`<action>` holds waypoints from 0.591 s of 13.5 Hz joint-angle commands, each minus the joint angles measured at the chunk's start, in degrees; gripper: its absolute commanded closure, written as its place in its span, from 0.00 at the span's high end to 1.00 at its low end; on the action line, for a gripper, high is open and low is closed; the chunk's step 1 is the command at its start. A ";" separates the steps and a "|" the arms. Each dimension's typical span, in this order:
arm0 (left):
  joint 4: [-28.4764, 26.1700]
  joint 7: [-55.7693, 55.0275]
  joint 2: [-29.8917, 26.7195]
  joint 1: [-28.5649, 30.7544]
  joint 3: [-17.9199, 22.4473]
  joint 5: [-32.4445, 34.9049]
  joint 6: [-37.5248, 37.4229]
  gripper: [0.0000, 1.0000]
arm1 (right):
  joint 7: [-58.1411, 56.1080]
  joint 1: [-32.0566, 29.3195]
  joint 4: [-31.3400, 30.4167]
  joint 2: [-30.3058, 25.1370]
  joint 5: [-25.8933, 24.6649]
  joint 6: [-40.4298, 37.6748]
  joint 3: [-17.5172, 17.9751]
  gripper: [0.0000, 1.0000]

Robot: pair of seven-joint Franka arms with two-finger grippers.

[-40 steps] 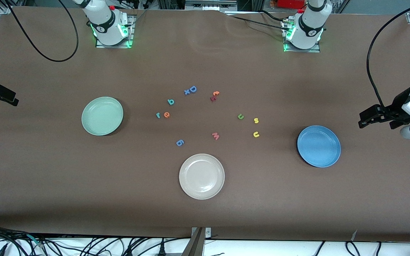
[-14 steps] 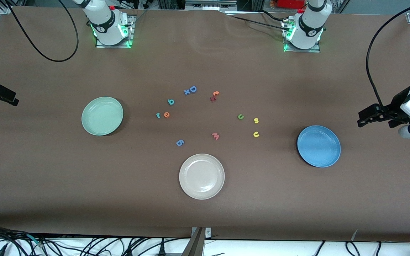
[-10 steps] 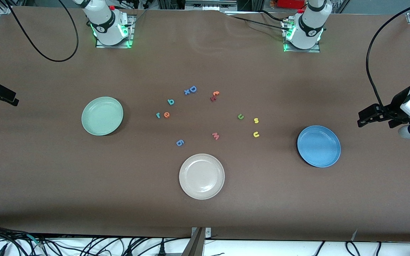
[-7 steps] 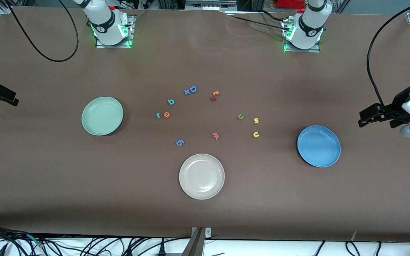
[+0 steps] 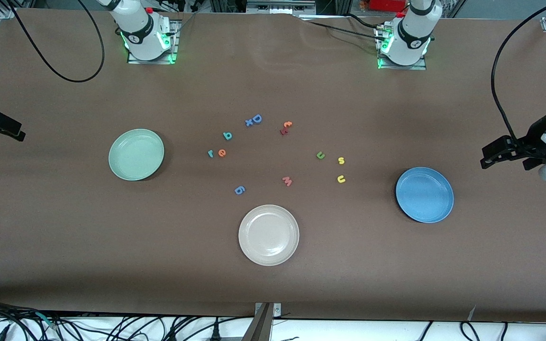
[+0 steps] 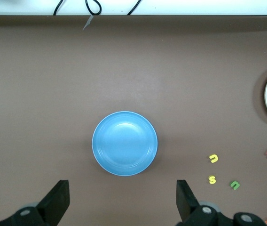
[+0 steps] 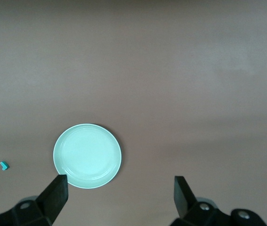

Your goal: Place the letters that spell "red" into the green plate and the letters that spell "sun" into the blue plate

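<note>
The teal "r" (image 5: 210, 153), orange "e" (image 5: 222, 152) and teal "d" (image 5: 227, 136) lie together mid-table, beside the pale green plate (image 5: 136, 155). The green "n" (image 5: 320, 155), yellow "s" (image 5: 341, 160) and yellow "u" (image 5: 341, 179) lie beside the blue plate (image 5: 424, 194). Both plates hold nothing. My left gripper (image 5: 488, 157) hangs open and holding nothing, high over the left arm's end of the table, next to the blue plate (image 6: 124, 143). My right gripper (image 5: 17, 131) waits open over the right arm's end, by the green plate (image 7: 87, 156).
A beige plate (image 5: 268, 235) sits nearest the front camera. Other loose letters are a blue "D" (image 5: 256, 118), a blue "6" (image 5: 239, 190), a pink "m" (image 5: 287, 181) and an orange piece (image 5: 287, 124) beside a dark red one. Cables trail along the table's edges.
My left gripper has barely moved. The right arm, the letters and the plates have not moved.
</note>
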 commanded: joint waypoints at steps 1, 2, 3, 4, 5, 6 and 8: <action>0.85 0.04 -0.08 0.06 0.12 -1.21 -1.04 1.00 | -0.22 0.28 -0.57 -0.59 -0.45 -0.20 -0.02 1.00; 0.85 0.04 -0.08 0.06 0.12 -1.21 -1.04 1.00 | -0.22 0.28 -0.57 -0.59 -0.45 -0.20 -0.02 1.00; 0.85 0.04 -0.08 0.06 0.12 -1.21 -1.04 1.00 | -0.22 0.28 -0.57 -0.59 -0.45 -0.20 -0.02 1.00; 0.85 0.04 -0.08 0.06 0.12 -1.21 -1.04 1.00 | -0.22 0.28 -0.57 -0.59 -0.45 -0.29 -0.02 1.00; 0.85 0.04 -0.08 0.06 0.12 -1.21 -1.04 1.00 | -0.05 0.28 -0.57 -0.59 -0.45 -0.38 -0.02 1.00; 0.85 0.04 -0.08 0.06 0.12 -1.21 -1.04 1.00 | 0.47 0.28 -0.66 -0.68 -0.28 -0.55 -0.02 1.00; 0.85 0.04 -0.08 0.06 0.12 -1.21 -1.04 1.00 | 0.74 0.81 -0.66 -0.76 -0.37 -0.55 0.93 1.00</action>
